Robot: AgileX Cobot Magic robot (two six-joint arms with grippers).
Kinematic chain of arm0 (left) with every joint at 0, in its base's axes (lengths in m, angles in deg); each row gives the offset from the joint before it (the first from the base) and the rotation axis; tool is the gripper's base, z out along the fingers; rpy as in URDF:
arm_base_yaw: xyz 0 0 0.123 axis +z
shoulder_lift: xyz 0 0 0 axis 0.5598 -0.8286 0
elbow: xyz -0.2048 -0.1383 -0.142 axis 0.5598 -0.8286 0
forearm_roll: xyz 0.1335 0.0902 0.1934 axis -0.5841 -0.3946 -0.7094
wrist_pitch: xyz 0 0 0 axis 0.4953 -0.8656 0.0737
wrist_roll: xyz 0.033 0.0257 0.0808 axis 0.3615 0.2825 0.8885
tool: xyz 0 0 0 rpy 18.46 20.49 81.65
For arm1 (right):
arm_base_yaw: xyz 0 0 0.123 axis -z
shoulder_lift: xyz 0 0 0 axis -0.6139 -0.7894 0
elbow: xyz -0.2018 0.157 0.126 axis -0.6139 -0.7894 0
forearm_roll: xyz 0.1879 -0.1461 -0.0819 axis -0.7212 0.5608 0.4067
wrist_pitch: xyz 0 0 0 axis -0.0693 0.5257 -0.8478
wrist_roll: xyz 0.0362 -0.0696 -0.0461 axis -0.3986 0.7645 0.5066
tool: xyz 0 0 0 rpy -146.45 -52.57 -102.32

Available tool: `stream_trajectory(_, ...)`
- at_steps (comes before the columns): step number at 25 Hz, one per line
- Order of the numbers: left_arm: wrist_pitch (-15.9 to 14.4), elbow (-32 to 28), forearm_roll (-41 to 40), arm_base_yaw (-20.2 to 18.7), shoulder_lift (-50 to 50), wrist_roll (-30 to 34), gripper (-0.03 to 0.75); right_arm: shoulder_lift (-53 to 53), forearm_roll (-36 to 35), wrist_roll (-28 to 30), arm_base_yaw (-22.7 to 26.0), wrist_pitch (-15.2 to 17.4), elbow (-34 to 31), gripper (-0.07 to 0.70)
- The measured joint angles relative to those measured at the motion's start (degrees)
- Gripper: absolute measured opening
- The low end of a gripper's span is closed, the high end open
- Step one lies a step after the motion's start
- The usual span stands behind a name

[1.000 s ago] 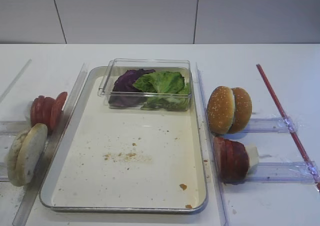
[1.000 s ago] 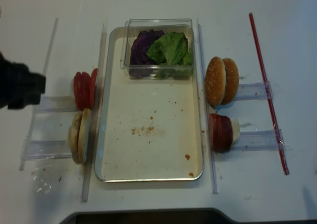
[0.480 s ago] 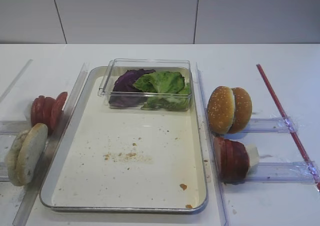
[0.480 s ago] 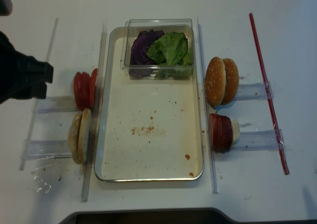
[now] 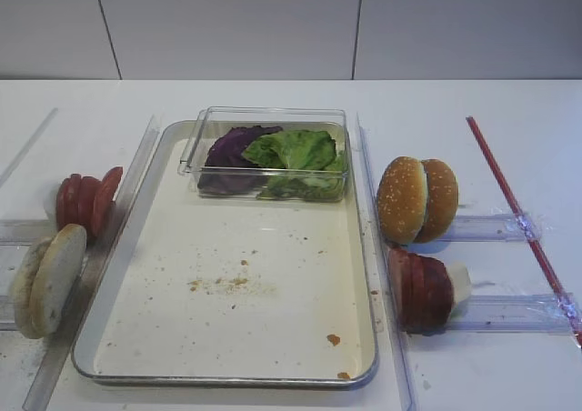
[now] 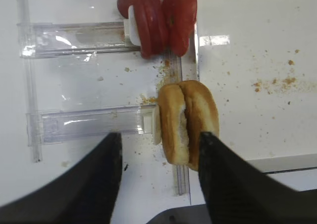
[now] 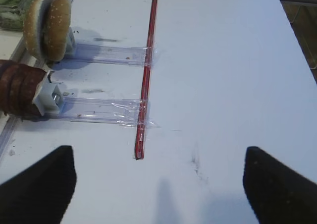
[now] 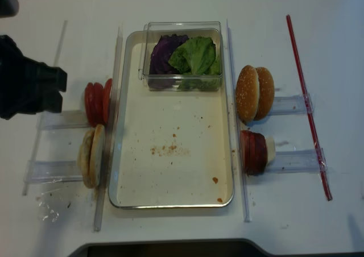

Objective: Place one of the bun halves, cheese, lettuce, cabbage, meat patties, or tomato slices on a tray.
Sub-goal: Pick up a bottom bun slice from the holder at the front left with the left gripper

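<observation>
The large rectangular silver metal tray (image 5: 136, 247) with a raised rim and crumb-strewn cream floor is lying in the middle of the white table (image 5: 473, 102). A small clear plastic box (image 5: 264, 125) is sitting at the tray's far end, holding the dark purple curled cabbage leaf (image 5: 232, 147) on the left and the bright green crinkled lettuce (image 5: 296, 152) beside it on the right. Left of the tray, outside its rim, the pale floury bun halves (image 5: 47, 279) are standing on edge in a clear plastic rail (image 6: 84, 125), with the row of bright red thin tomato slices (image 5: 86, 200) standing just beyond them in a second rail. Right of the tray, golden sesame-seeded domed buns (image 5: 416, 200) are standing on edge, and nearer the camera the row of dark brownish-red meat patties (image 5: 420, 291) is standing against a white block. A thin red strip (image 5: 514, 206) is running across the right-hand rails. The left gripper (image 6: 158, 182) is hovering over the left rails with its black fingers (image 6: 218, 179) about half open; in the wrist view the pale bun halves are showing between them, and contact cannot be judged. The right gripper (image 7: 158, 184) is hanging over bare table with its fingers wide apart, gripping nothing.
</observation>
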Motion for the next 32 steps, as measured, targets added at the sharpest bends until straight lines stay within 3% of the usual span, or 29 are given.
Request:
stream_trajectory(8, 0.0, 0.2, -1.3, -10.2, -3.0, -4.6, 0.338, 0.0, 0.0, 0.0, 0.0, 0.0, 0.0, 0.691)
stream_trajectory(14, 0.4, 0.2, -2.0, -15.5, -8.4, -8.9, 0.338, 0.0, 0.0, 0.0, 0.0, 0.0, 0.0, 0.691)
stream_trajectory(32, 0.7, 0.3, -3.0, -15.9, -11.0, -10.6, 0.338, 0.0, 0.0, 0.1, 0.0, 0.0, 0.0, 0.691)
